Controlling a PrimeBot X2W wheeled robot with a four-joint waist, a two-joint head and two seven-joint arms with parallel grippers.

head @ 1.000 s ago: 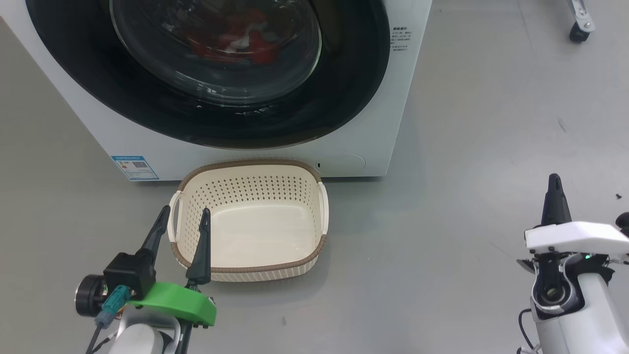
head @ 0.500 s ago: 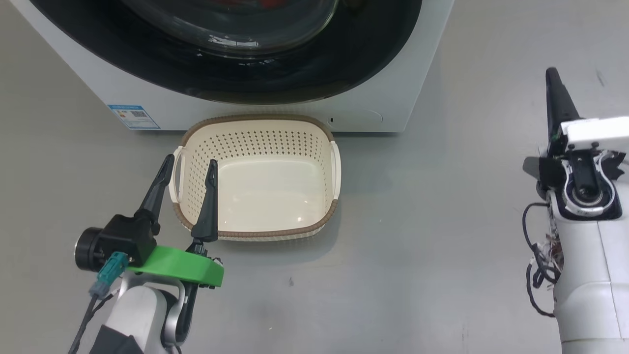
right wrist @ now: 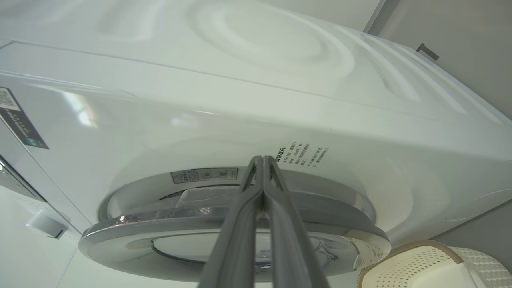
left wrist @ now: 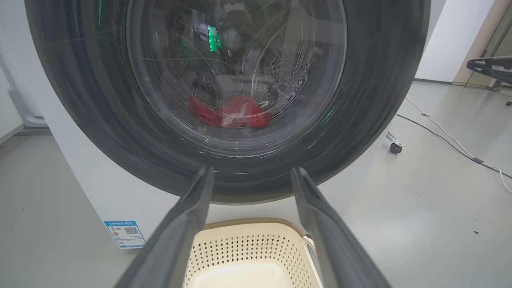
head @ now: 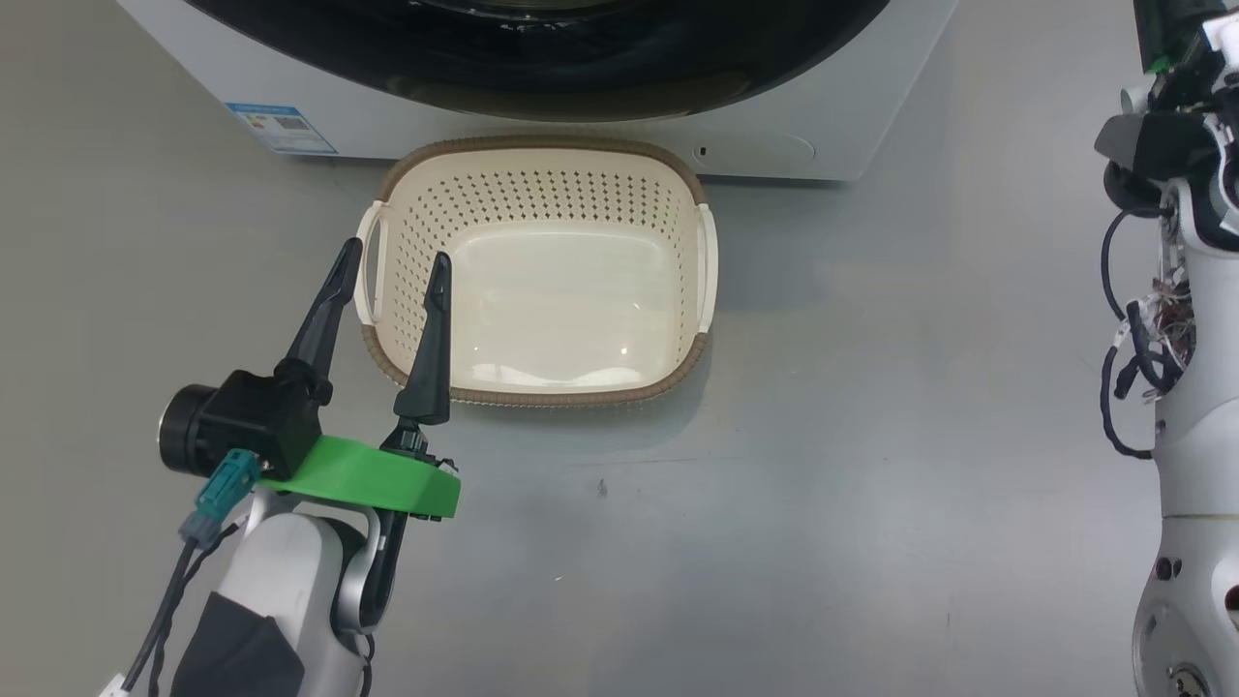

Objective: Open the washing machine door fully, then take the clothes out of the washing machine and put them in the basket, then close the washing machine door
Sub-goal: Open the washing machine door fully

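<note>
The washing machine door point(left wrist: 360, 120) is seen shut against the washing machine point(right wrist: 240, 100), so the first step, opening it fully, is judged not yet done. The clothes point(left wrist: 234, 116) are seen through the glass bowl, lying as a red heap at the bottom of the drum. The basket point(head: 571, 396) is set on the grey floor point(head: 871, 436) just in front of the machine, below the door, and is empty. Placed there, it is probably meant to give each garment a short drop, though a door swung wide must pass above its rim.

The right gripper point(right wrist: 262, 160) is held with its fingers pressed together and pointed at the silver edge of the door, where a shallow recess is seen just behind the rim. The thin closed tip is judged to be formed so for slipping into that recess and pulling. Whether contact is made cannot be told.

The left gripper point(head: 395, 254) is held low with its fingers apart and nothing between them, near the basket's left handle and aimed at the door. It is judged to be held ready for the garments.
</note>
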